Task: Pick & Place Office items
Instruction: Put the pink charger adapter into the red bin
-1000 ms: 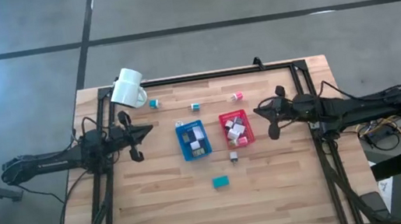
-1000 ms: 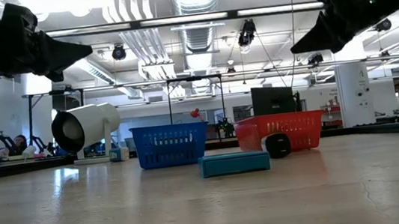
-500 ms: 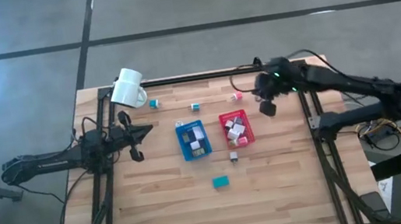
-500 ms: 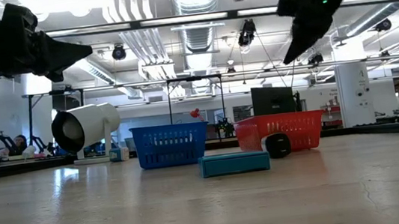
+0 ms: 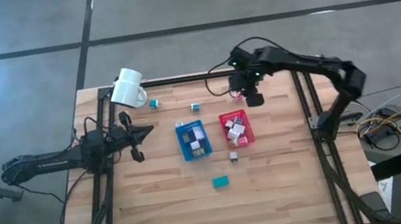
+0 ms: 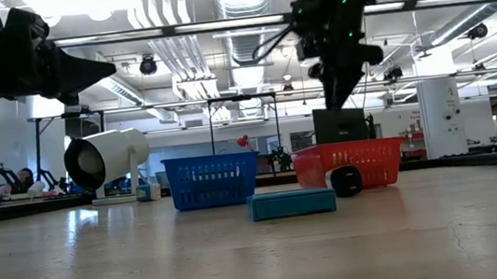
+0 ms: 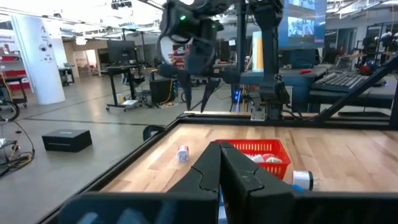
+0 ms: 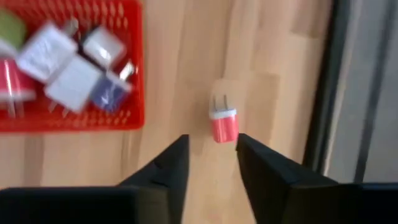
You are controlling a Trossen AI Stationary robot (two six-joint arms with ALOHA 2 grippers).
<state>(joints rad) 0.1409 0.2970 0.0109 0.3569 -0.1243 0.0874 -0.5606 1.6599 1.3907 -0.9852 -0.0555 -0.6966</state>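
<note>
Dark right gripper (image 5: 249, 97) has swung over — jaws parted — pink plug (image 8: 223, 124).

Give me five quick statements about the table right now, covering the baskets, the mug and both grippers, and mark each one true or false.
1. The right gripper is open above a pink plug lying on the wood. True.
2. The pink plug lies inside the red basket. False: it lies on the table outside it.
3. The white mug lies on its side near the table's far left corner. True.
4. The left gripper holds a teal block. False: it is shut on nothing; the block lies on the table.
5. The blue basket is empty. False: it holds several items.
</note>
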